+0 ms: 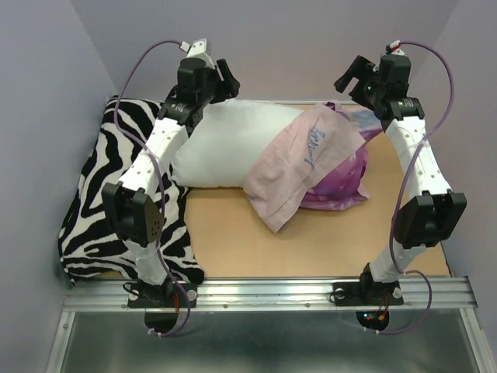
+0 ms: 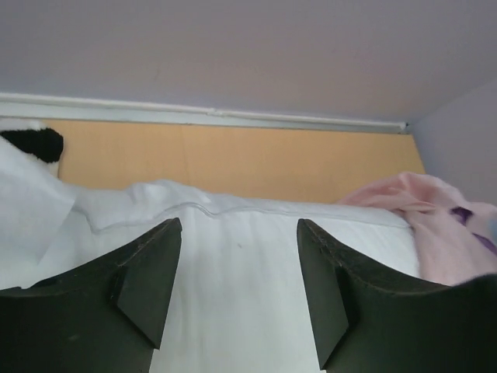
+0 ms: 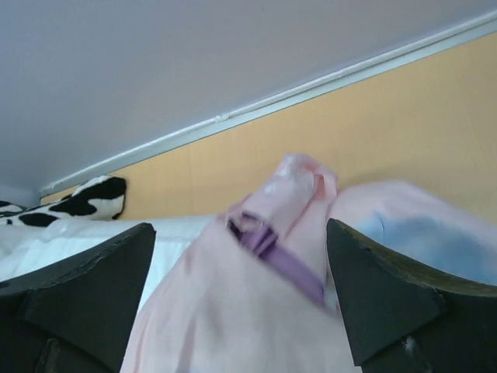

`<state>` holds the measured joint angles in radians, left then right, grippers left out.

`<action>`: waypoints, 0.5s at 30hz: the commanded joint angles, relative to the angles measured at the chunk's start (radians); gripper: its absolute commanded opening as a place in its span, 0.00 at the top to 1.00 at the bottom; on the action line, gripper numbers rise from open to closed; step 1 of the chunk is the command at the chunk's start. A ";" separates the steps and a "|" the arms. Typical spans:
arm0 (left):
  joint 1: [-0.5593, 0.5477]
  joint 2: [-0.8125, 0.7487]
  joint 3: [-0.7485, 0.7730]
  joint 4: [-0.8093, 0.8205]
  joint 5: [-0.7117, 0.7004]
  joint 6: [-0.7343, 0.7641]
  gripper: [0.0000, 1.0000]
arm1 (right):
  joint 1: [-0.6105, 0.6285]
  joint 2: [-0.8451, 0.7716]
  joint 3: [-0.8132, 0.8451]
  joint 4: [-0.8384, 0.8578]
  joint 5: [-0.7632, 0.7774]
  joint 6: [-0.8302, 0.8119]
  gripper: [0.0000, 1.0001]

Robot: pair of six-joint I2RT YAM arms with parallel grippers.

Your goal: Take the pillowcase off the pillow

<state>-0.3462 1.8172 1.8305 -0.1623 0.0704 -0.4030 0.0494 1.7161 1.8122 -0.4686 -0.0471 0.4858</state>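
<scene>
- Most of the pillow (image 1: 225, 144) lies bare on the tabletop (image 1: 326, 241); pillowcase (image 1: 299, 167), inside out, drapes its right end.
- Left gripper (image 2: 239, 233), right gripper (image 3: 241, 233): jaws wide apart, empty.
- Outstanding, probably: free that end.

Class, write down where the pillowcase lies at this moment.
In the top view the pillowcase lies crumpled, right of centre on the table. Its pale pink inner side faces up, and it is draped over the right end of the white pillow.

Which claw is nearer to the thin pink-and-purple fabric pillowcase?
Right. The right claw hangs open above the far end of the pillowcase; the left claw is open over the far left part of the plain white pillow, away from it.
</scene>
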 commanded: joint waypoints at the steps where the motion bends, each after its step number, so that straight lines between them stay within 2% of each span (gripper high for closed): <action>1: 0.001 -0.163 -0.043 0.076 -0.023 -0.020 0.28 | 0.001 -0.082 0.007 -0.027 0.044 -0.007 0.02; 5: -0.007 -0.332 -0.270 0.142 -0.052 -0.106 0.28 | 0.001 -0.124 -0.025 -0.051 0.082 -0.015 0.00; 6: -0.010 -0.402 -0.377 0.153 -0.063 -0.129 0.28 | 0.001 -0.144 -0.027 -0.071 0.076 -0.013 0.00; 8: -0.028 -0.472 -0.488 0.182 -0.131 -0.180 0.28 | 0.013 -0.197 -0.127 -0.076 0.055 0.002 0.00; 10: -0.048 -0.608 -0.656 0.225 -0.161 -0.245 0.28 | 0.070 -0.297 -0.294 -0.058 0.082 0.007 0.00; 11: -0.053 -0.639 -0.780 0.253 -0.164 -0.270 0.28 | 0.084 -0.332 -0.359 -0.039 0.092 0.016 0.00; 12: -0.056 -0.665 -0.830 0.266 -0.167 -0.298 0.28 | 0.110 -0.417 -0.422 -0.013 0.070 0.025 0.00; 13: -0.062 -0.689 -0.880 0.299 -0.164 -0.324 0.28 | 0.128 -0.455 -0.558 0.033 0.070 0.037 0.00; 15: -0.091 -0.743 -1.004 0.340 -0.153 -0.373 0.28 | 0.170 -0.524 -0.666 0.054 0.108 0.037 0.00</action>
<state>-0.4004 1.1305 0.9886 0.0528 -0.0559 -0.6456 0.1490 1.3003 1.3239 -0.4843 0.0128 0.5056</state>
